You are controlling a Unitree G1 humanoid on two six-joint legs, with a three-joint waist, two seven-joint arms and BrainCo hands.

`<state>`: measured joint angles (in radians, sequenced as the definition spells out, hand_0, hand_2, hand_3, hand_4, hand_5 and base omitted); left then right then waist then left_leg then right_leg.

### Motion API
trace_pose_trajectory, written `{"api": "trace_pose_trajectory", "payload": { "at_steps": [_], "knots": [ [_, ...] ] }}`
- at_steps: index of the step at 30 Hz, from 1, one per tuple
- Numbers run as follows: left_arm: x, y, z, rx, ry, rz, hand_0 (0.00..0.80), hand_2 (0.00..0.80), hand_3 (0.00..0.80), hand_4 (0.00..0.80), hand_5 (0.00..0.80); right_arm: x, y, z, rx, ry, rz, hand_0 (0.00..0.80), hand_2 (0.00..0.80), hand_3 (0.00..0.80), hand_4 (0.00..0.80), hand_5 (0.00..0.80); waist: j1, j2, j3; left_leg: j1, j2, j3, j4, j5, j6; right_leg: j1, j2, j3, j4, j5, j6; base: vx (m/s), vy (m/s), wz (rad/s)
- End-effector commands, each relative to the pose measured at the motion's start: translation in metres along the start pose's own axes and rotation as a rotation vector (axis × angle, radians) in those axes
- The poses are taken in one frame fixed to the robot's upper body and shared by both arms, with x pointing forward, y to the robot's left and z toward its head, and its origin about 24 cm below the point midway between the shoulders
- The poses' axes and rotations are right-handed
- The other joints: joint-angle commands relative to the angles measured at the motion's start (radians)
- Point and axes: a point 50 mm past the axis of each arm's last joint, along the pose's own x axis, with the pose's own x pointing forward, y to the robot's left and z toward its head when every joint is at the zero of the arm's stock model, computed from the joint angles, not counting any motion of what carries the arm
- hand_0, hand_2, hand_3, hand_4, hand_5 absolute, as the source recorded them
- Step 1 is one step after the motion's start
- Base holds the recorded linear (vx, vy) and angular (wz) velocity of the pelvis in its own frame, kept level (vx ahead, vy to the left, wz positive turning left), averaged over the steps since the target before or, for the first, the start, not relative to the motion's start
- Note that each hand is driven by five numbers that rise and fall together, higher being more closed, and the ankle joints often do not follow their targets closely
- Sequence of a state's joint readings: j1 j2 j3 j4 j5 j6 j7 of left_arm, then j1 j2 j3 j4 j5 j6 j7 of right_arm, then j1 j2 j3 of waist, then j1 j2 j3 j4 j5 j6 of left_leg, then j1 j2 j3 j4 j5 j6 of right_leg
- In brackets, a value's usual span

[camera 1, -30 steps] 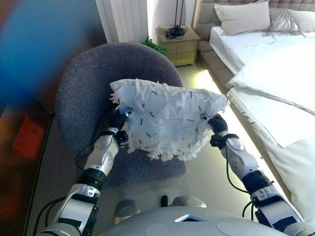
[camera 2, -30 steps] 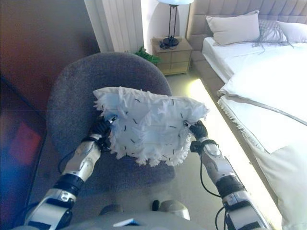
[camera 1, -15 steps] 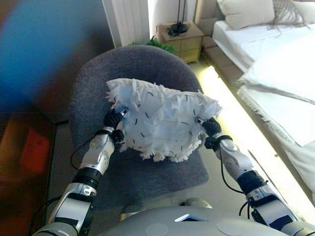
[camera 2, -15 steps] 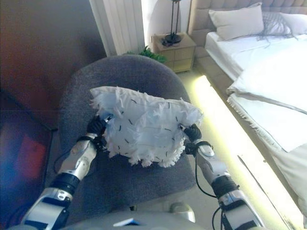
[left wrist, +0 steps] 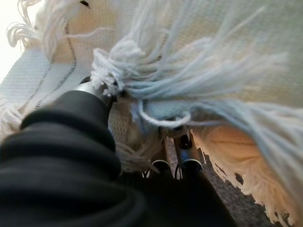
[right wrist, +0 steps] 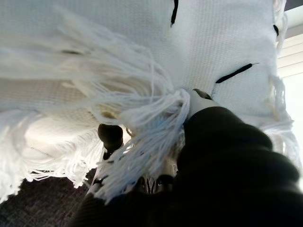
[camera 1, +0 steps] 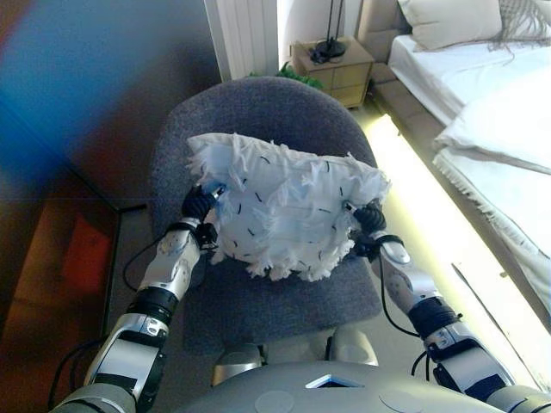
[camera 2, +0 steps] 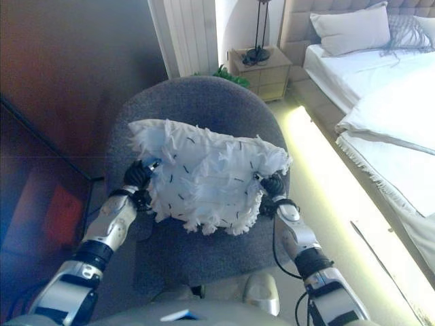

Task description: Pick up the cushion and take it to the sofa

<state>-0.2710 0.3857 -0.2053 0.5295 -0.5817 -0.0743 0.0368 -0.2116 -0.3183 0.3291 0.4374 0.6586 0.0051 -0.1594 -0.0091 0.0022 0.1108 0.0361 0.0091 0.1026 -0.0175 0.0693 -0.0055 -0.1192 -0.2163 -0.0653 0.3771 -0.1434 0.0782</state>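
Both hands grip the cushion (camera 1: 284, 215) — a white, fringed one with short black stitches — and hold it up in front of the robot, above the seat of the grey armchair (camera 1: 258, 120). No part of the cushion appears to rest on the chair.

At the cushion's left edge, the left hand (camera 1: 200, 206) has its fingers curled into the fabric; its wrist view shows silver fingers (left wrist: 183, 150) buried under tassels and woven cloth. At the opposite edge the right hand (camera 1: 368, 219) does the same. In its own wrist view a dark-tipped thumb (right wrist: 110, 135) presses up into the fringe while the ribbed cover sits against the cushion's side.

The cushion hangs roughly level between the two hands, its long side running across the view, fringe drooping from the lower edge. Beneath it, the armchair's rounded back curves away from the robot.

To the robot's right lies a bed (camera 2: 394, 115) with white bedding and a pillow (camera 2: 350, 27) — well apart from the chair. A small nightstand (camera 2: 262, 64) stands beyond the chair, beside the bed, carrying the base of a lamp (camera 2: 258, 47). Green leaves (camera 2: 228, 73) show just behind the chair's back.
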Motion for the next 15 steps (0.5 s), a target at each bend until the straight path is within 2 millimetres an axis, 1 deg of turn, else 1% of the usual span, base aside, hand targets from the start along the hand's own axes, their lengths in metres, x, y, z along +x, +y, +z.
{"api": "trace_pose_trajectory", "payload": {
  "at_steps": [1, 2, 4, 5, 8, 9, 10, 11, 12, 14, 15],
  "knots": [
    [0.013, -0.024, 0.054, -0.049, -0.235, -0.083, 0.8, 0.8, 0.8, 0.8, 0.8, 0.011, 0.042, 0.042, 0.076, -0.172, 0.172, 0.8, 0.8, 0.8, 0.8, 0.8, -0.004, -0.045, -0.057, -0.007, -0.005, -0.019, 0.106, -0.125, -0.002, 0.022, -0.011, 0.001, -0.208, 0.239, 0.046, 0.105, -0.184, 0.01],
    [0.012, -0.024, 0.051, -0.062, -0.23, -0.078, 0.8, 0.8, 0.8, 0.8, 0.8, 0.012, 0.043, 0.043, 0.066, -0.165, 0.176, 0.8, 0.8, 0.8, 0.8, 0.8, 0.003, -0.051, -0.058, -0.012, 0.009, -0.016, 0.117, -0.121, -0.011, 0.048, -0.012, -0.016, -0.238, 0.236, 0.048, 0.107, -0.161, 0.14],
    [0.011, -0.024, 0.048, -0.054, -0.219, -0.07, 0.8, 0.8, 0.8, 0.8, 0.8, 0.015, 0.043, 0.046, 0.052, -0.153, 0.179, 0.8, 0.8, 0.8, 0.8, 0.8, 0.013, -0.059, -0.062, -0.016, 0.039, -0.017, 0.124, -0.104, -0.033, 0.085, -0.002, -0.029, -0.261, 0.22, 0.052, 0.162, -0.123, 0.18],
    [0.011, -0.024, 0.046, -0.052, -0.211, -0.069, 0.8, 0.8, 0.8, 0.8, 0.8, 0.016, 0.04, 0.046, 0.051, -0.144, 0.174, 0.8, 0.8, 0.8, 0.8, 0.8, 0.018, -0.062, -0.068, -0.016, 0.05, -0.015, 0.126, -0.1, -0.039, 0.106, 0.001, -0.04, -0.274, 0.21, 0.051, 0.207, -0.096, 0.11],
    [0.007, -0.023, 0.04, -0.042, -0.21, -0.055, 0.8, 0.8, 0.8, 0.8, 0.8, 0.015, 0.032, 0.044, 0.038, -0.138, 0.166, 0.8, 0.8, 0.8, 0.8, 0.8, 0.027, -0.066, -0.082, -0.017, 0.065, 0.0, 0.134, -0.103, -0.047, 0.14, 0.001, -0.07, -0.295, 0.193, 0.049, 0.166, -0.058, -0.01],
    [0.005, -0.023, 0.038, -0.046, -0.215, -0.049, 0.8, 0.8, 0.8, 0.8, 0.8, 0.014, 0.032, 0.044, 0.013, -0.148, 0.172, 0.8, 0.8, 0.8, 0.8, 0.8, 0.029, -0.065, -0.082, -0.029, 0.069, 0.009, 0.16, -0.111, -0.051, 0.141, -0.001, -0.081, -0.288, 0.183, 0.044, 0.091, -0.022, -0.01],
    [0.005, -0.024, 0.038, -0.047, -0.22, -0.049, 0.8, 0.8, 0.8, 0.8, 0.8, 0.013, 0.031, 0.044, -0.003, -0.154, 0.175, 0.8, 0.8, 0.8, 0.8, 0.8, 0.029, -0.066, -0.079, -0.04, 0.07, 0.01, 0.182, -0.118, -0.053, 0.139, -0.003, -0.083, -0.282, 0.178, 0.041, 0.079, -0.019, 0.0],
    [0.005, -0.025, 0.039, -0.05, -0.229, -0.052, 0.8, 0.8, 0.8, 0.8, 0.8, 0.012, 0.029, 0.047, -0.036, -0.166, 0.167, 0.8, 0.8, 0.8, 0.8, 0.8, 0.029, -0.064, -0.069, -0.072, 0.074, 0.013, 0.232, -0.131, -0.059, 0.131, -0.007, -0.087, -0.266, 0.167, 0.034, 0.0, 0.0, 0.0],
    [0.006, -0.029, 0.041, -0.049, -0.236, -0.06, 0.8, 0.8, 0.8, 0.8, 0.8, 0.013, 0.028, 0.052, -0.055, -0.182, 0.157, 0.8, 0.8, 0.8, 0.8, 0.8, 0.031, -0.059, -0.056, -0.104, 0.081, 0.021, 0.265, -0.136, -0.066, 0.117, -0.013, -0.094, -0.247, 0.157, 0.031, -0.087, 0.011, 0.09],
    [0.012, -0.037, 0.05, -0.041, -0.261, -0.072, 0.8, 0.8, 0.8, 0.8, 0.8, 0.019, 0.033, 0.07, -0.067, -0.23, 0.156, 0.8, 0.8, 0.8, 0.8, 0.8, 0.033, -0.048, -0.034, -0.165, 0.087, 0.008, 0.289, -0.137, -0.068, 0.054, -0.023, -0.099, -0.207, 0.145, 0.028, -0.258, 0.029, 0.14],
    [0.021, -0.045, 0.067, -0.035, -0.308, -0.082, 0.8, 0.8, 0.8, 0.8, 0.8, 0.026, 0.042, 0.096, -0.071, -0.29, 0.161, 0.8, 0.8, 0.8, 0.8, 0.8, 0.033, -0.04, 0.0, -0.228, 0.088, -0.007, 0.31, -0.135, -0.069, -0.019, -0.03, -0.095, -0.166, 0.141, 0.027, -0.386, 0.017, 0.13]
  ]
}}
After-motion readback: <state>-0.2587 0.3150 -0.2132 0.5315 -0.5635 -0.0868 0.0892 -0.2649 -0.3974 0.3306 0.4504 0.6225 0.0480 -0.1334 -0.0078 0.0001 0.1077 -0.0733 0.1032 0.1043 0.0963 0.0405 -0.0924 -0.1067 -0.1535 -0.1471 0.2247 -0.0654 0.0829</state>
